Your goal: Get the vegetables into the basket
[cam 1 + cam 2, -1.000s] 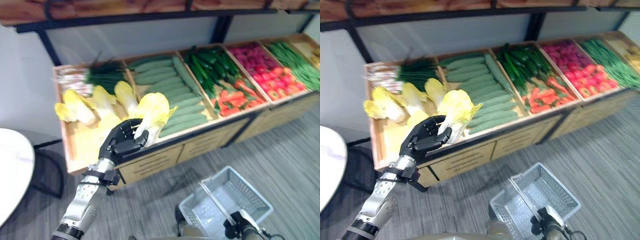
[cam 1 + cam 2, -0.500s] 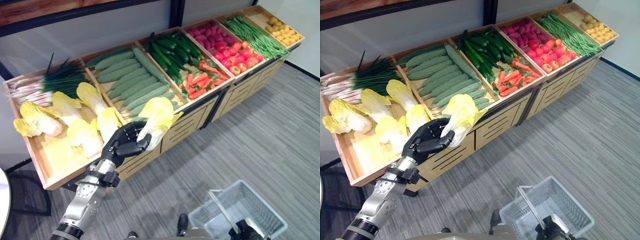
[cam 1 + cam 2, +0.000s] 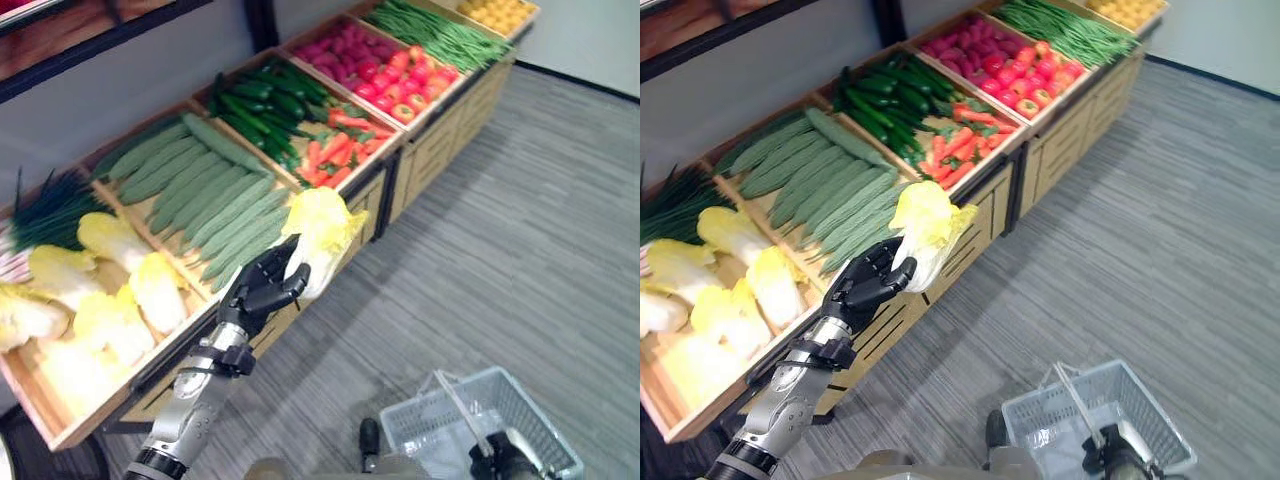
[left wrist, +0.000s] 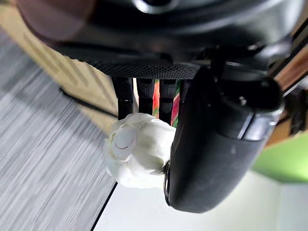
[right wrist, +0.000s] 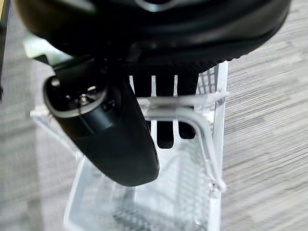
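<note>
Over the floor by the stand's edge, left hand (image 3: 262, 290) grips cabbage (image 3: 318, 232); right hand (image 5: 130, 120) hooks basket (image 3: 1145, 410) handle — carry across level, drop centered over the basket.

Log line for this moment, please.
left hand: holds cabbage off stand | right hand: grips basket handle | basket: empty

Pale yellow-green leaves and white stem: cabbage (image 3: 318, 232), clasped in black left hand (image 3: 259, 293). Light grey perforated plastic with white handle: basket (image 3: 503, 410), handle gripped by black right hand (image 5: 166, 106). Green ridged gourds (image 3: 205, 185); dark green cucumbers (image 3: 262, 95); orange carrots (image 3: 329, 158); red tomatoes (image 3: 405, 85). Light tan wood: display crates (image 3: 425, 155). Grey streaked floor (image 3: 500, 250).
</note>
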You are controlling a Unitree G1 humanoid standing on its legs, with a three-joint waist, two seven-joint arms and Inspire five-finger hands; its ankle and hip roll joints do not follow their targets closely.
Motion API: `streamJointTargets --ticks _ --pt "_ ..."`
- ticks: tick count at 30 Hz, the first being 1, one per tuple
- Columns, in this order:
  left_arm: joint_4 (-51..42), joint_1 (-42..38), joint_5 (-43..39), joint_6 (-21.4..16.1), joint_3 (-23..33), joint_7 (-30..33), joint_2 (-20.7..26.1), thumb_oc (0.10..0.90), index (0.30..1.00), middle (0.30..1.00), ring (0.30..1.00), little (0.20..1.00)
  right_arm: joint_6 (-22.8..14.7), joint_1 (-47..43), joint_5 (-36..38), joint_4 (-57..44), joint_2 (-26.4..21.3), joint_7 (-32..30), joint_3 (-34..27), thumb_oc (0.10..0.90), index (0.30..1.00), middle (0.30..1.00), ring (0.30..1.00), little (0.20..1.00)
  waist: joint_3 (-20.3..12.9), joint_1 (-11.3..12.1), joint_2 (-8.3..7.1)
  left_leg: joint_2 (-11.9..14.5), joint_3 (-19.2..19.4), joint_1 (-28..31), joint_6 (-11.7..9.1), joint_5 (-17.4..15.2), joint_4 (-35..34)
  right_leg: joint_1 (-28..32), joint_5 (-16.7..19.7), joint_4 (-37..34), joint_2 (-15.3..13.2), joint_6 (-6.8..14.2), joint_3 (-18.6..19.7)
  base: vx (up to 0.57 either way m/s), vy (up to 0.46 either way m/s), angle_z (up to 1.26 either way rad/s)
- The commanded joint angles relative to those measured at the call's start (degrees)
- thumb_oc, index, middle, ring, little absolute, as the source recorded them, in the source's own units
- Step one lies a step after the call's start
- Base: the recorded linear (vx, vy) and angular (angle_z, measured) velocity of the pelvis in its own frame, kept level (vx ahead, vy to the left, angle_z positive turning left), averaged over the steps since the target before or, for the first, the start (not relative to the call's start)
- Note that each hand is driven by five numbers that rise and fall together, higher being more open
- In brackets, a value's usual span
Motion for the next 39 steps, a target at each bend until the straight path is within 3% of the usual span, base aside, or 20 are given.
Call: streamJointTargets --ticks 1,2,6,8,9,12,16,18,19,20,22,24,30,35,39 --pt "-8.75 -3.66 -1.2 -6.61 2.74 -0.25 1.17 0.4 0.3 0.3 0.3 0.3 -2.08 -0.55 1.08 0.57 -2.88 -2.59 1.52 0.4 0.3 0.3 0.3 0.3 -1.06 2.46 -1.45 -1.26 -5.22 -4.9 1.54 5.33 0.54 1.76 -5.24 1.96 -3.01 6.38 -1.27 0.05 0.045 -0.86" --pt "-8.91 -3.36 -1.52 -6.68 2.74 -0.36 1.19 0.4 0.3 0.3 0.3 0.3 -2.17 -0.78 0.91 0.75 -2.93 -2.58 1.81 0.4 0.3 0.3 0.3 0.3 -1.01 2.89 -1.29 -2.05 -7.73 -5.36 1.42 5.89 0.2 1.83 -5.47 2.12 -2.6 6.37 0.21 0.1 0.139 -1.04" --pt "-9.44 -2.14 -3.31 -6.6 3.15 -1.55 1.71 0.4 0.3 0.3 0.3 0.3 -2.52 0.02 0.92 0.63 -2.45 -2.0 2.14 0.4 0.3 0.3 0.3 0.3 -1.73 2.46 -1.46 -2.12 -5.65 -3.08 2.37 5.05 -0.66 2.29 -6.11 2.94 -3.38 7.0 1.54 0.07 0.17 -0.6" --pt "-10.16 -1.73 -3.41 -6.49 3.0 -1.91 2.67 0.4 0.3 0.3 0.3 0.3 -2.59 0.31 0.9 0.81 -2.03 -1.64 2.06 0.4 0.3 0.3 0.3 0.3 -2.19 1.92 -1.93 -2.69 -3.97 -1.6 3.47 4.44 -1.54 2.17 -5.81 3.43 -4.33 7.83 2.39 0.03 0.272 -0.26" --pt "-10.45 -1.68 -3.4 -6.64 2.61 -2.15 3.94 0.4 0.3 0.3 0.3 0.3 -2.64 0.56 0.61 0.52 -1.67 -1.5 2.06 0.4 0.3 0.3 0.3 0.3 -2.46 1.36 -2.45 -3.38 -1.71 -0.34 4.95 3.77 -2.54 1.19 -5.02 4.01 -5.53 9.21 4.53 -0.01 0.329 -0.37" --pt "-10.27 -1.22 -3.31 -6.69 2.62 -2.19 4.59 0.4 0.3 0.3 0.3 0.3 -2.54 0.58 0.5 0.5 -1.08 -1.35 2.44 0.4 0.3 0.3 0.3 0.3 -2.67 1.6 -2.93 -3.62 0.12 0.29 5.6 3.46 -3.0 0.05 -4.01 4.14 -6.09 10.16 6.0 -0.04 0.212 -0.57" --pt "-9.64 -1.16 -2.88 -6.82 2.61 -2.26 5.96 0.4 0.3 0.3 0.3 0.3 -2.25 0.25 -0.27 -0.92 -0.6 -1.4 2.76 0.4 0.3 0.3 0.3 0.3 -2.04 0.94 -3.69 -4.78 4.23 0.46 6.89 2.73 -3.35 -3.79 -0.05 3.53 -7.66 12.95 8.81 -0.13 0.205 -0.61" --pt "-8.8 -1.23 -2.76 -6.96 2.77 -2.12 6.56 0.4 0.3 0.3 0.3 0.3 -2.28 -0.43 -0.37 -1.79 -0.39 -1.38 3.16 0.4 0.3 0.3 0.3 0.3 -1.27 1.25 -3.83 -4.7 6.02 0.25 7.23 2.59 -2.87 -5.5 0.89 4.93 -7.79 12.92 8.02 -0.14 0.107 -0.77" --pt "-8.76 -1.4 -2.39 -6.86 2.84 -1.83 7.28 0.4 0.3 0.3 0.3 0.3 -2.18 -0.66 -0.48 -1.99 -0.29 -1.49 3.1 0.4 0.3 0.3 0.3 0.3 -0.66 2.3 -3.37 -4.02 7.36 -0.13 7.28 2.4 -2.08 -6.31 -0.05 7.79 -8.92 12.21 2.64 -0.16 0.094 -0.52" --pt "-8.37 -1.5 -1.95 -6.32 3.05 -1.66 7.57 0.4 0.3 0.3 0.3 0.3 -2.07 -0.92 -0.61 -2.39 -0.36 -1.53 2.99 0.4 0.3 0.3 0.3 0.3 -0.49 3.2 -2.53 -3.1 8.98 -0.81 7.04 2.44 -1.15 -5.1 -1.77 11.13 -11.41 10.82 -6.0 -0.2 0.129 -0.9" --pt "-8.35 -1.67 -1.09 -6.01 3.38 -1.7 7.99 0.4 0.3 0.3 0.3 0.3 -2.15 -0.9 -1.03 -2.43 -0.74 -1.68 2.99 0.4 0.3 0.3 0.3 0.3 -1.08 3.93 -2.13 -2.44 10.97 -0.69 7.33 2.52 -1.05 -2.94 -3.37 15.65 -12.81 10.29 -9.92 -0.14 0.09 -1.05" --pt "-8.4 -1.61 -1.16 -5.87 3.51 -1.73 7.89 0.4 0.3 0.3 0.3 0.3 -2.23 -0.35 -0.94 -2.53 -1.16 -2.21 2.19 0.4 0.3 0.3 0.3 0.3 -2.23 4.15 -2.79 -2.67 11.23 -0.49 6.99 2.42 -0.93 -1.38 -3.23 13.66 -12.71 10.85 -8.35 0.01 -0.046 -0.53" --pt "-7.92 -0.84 -1.22 -5.65 2.85 -2.36 8.08 0.4 0.3 0.3 0.3 0.3 -3.41 -1.64 1.15 -7.82 -4.68 -4.75 -0.53 0.4 0.3 0.3 0.3 0.3 -4.17 4.22 -3.52 -1.41 13.75 0.9 5.61 2.65 -2.11 2.1 -3.26 3.91 -12.0 11.37 -10.35 0.04 -0.139 -0.29" --pt "-6.65 -3.17 -0.21 -4.96 -0.78 -2.59 8.37 0.4 0.3 0.3 0.3 0.3 -3.94 -4.37 2.7 -12.3 -8.11 -5.22 -0.29 0.4 0.3 0.3 0.3 0.3 -5.15 3.42 -2.61 0.48 14.19 2.17 3.98 4.64 -4.81 4.02 -3.06 -0.03 -10.11 10.71 -10.1 0.01 -0.143 -0.2" --pt "-4.46 -9.4 7.08 -4.93 -8.53 -3.64 9.94 0.4 0.3 0.3 0.3 0.3 -5.95 -8.05 5.31 -25.61 -11.57 -5.11 1.22 0.4 0.3 0.3 0.3 0.3 -5.66 1.4 -1.16 2.18 15.48 2.95 2.96 5.1 -5.74 3.44 -3.94 -0.03 -8.82 10.41 -8.94 -0.02 -0.095 -0.11"
